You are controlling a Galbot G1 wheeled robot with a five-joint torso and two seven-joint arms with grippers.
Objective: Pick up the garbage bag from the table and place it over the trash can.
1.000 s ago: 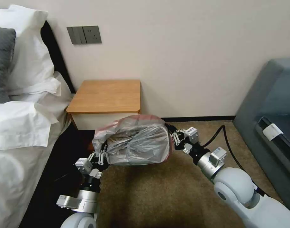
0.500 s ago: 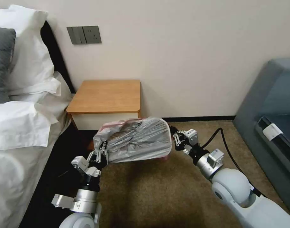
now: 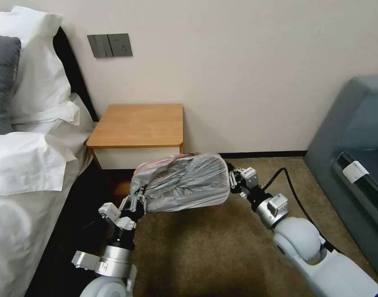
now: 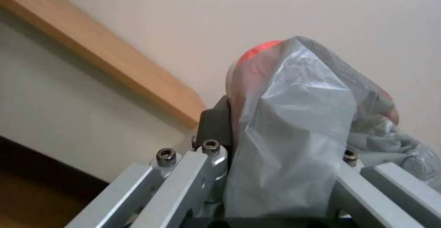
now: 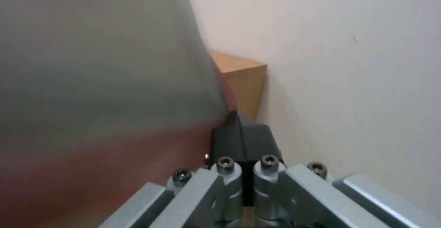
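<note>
Because the garbage bag must go mouth-down over the trash can, I hold it stretched wide between my two hands, low above the carpet and just in front of the nightstand. My left fingers pinch one end of its pinkish rim; my right fingers clamp the opposite end, keeping the plastic taut. Beyond both sets of fingers stands the wall.

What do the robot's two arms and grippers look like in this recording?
Both arms have rounded pale grey-white shells and ribbed silver wrist cuffs. The left gripper and right gripper have silver linkage fingers with dark screws and black pads. A black cable runs along the right arm.
</note>
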